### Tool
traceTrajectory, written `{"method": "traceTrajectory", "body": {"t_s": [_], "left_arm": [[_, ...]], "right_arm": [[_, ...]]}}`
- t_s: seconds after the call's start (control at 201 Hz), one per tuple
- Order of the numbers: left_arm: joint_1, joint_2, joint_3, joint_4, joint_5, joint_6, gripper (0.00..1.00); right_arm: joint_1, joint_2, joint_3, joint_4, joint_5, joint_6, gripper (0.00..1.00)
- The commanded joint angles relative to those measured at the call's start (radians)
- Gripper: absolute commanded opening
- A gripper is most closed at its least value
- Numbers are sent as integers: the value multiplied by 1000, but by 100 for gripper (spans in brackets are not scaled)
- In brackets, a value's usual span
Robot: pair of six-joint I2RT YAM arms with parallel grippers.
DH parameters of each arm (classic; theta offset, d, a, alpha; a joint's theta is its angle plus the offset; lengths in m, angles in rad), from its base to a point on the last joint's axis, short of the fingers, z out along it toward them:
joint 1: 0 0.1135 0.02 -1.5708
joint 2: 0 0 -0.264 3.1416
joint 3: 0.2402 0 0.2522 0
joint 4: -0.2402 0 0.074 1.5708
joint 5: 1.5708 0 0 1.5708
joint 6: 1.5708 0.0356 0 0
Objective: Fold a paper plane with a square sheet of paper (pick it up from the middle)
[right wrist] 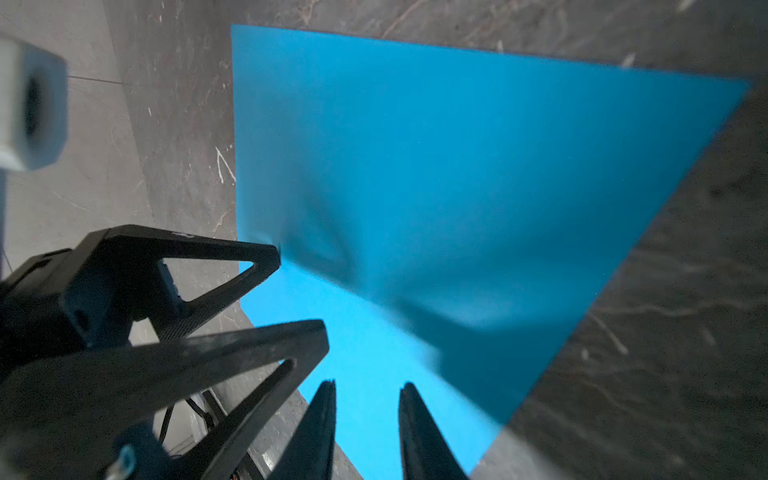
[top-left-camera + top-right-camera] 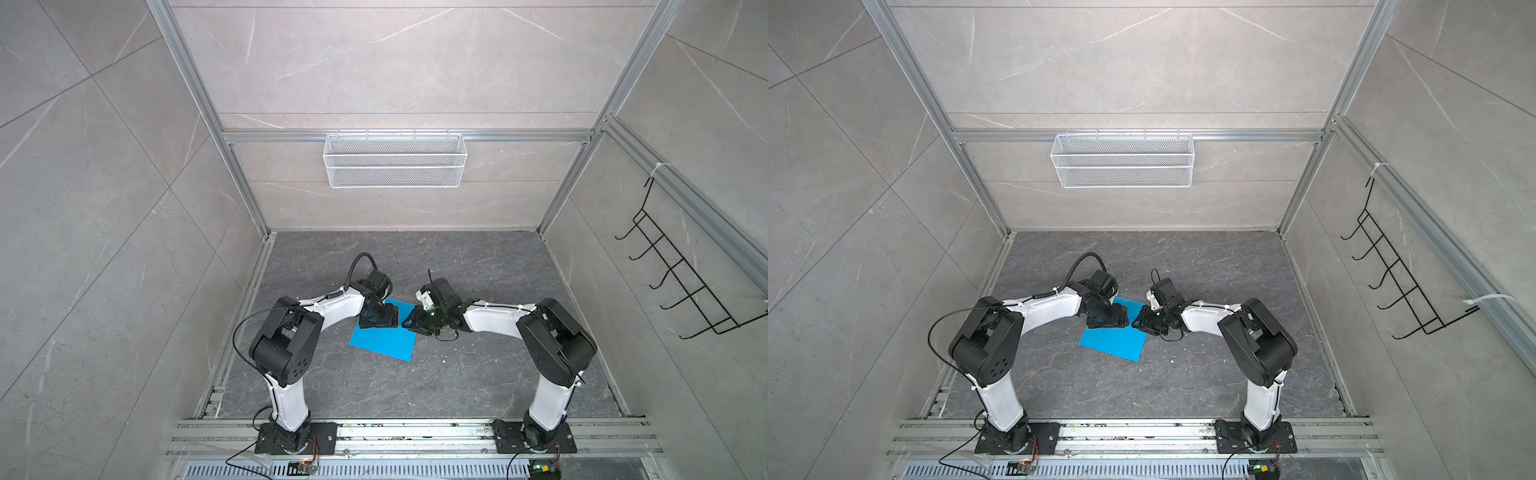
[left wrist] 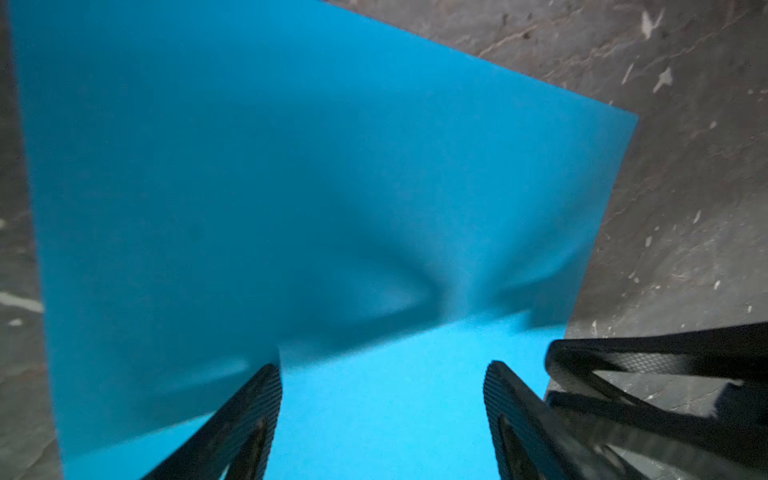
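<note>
Between the two arms, on the dark table (image 2: 478, 374), the blue sheet (image 2: 384, 343) lies unfolded, with a soft dimple near its middle; no fold appears made yet. At its 11 o'clock corner the left gripper (image 3: 384, 365) gapes wide and empty. At 2 o'clock the right gripper (image 1: 370, 384) is narrowly parted and empty.

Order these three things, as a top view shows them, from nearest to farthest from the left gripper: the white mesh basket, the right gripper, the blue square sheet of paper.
1. blue square sheet of paper: lying directly under the left gripper.
2. right gripper: just beside it, at the sheet's right edge.
3. white mesh basket: hanging on the back wall.
</note>
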Motion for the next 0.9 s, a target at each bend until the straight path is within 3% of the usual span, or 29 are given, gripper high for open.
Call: {"method": "traceTrajectory", "body": {"t_s": [0.0,0.603,0.891], "left_arm": [[17,6,4,2,40,-1,80],[169,-10,-183,219,351,-101,81],[184,6,-178,210,353,-85,72]], "right_arm": [[2,33,23,2,14,13,30],[2,147,67,27,-7,-29,29],[2,217,162,1,-113,-119,28]]}}
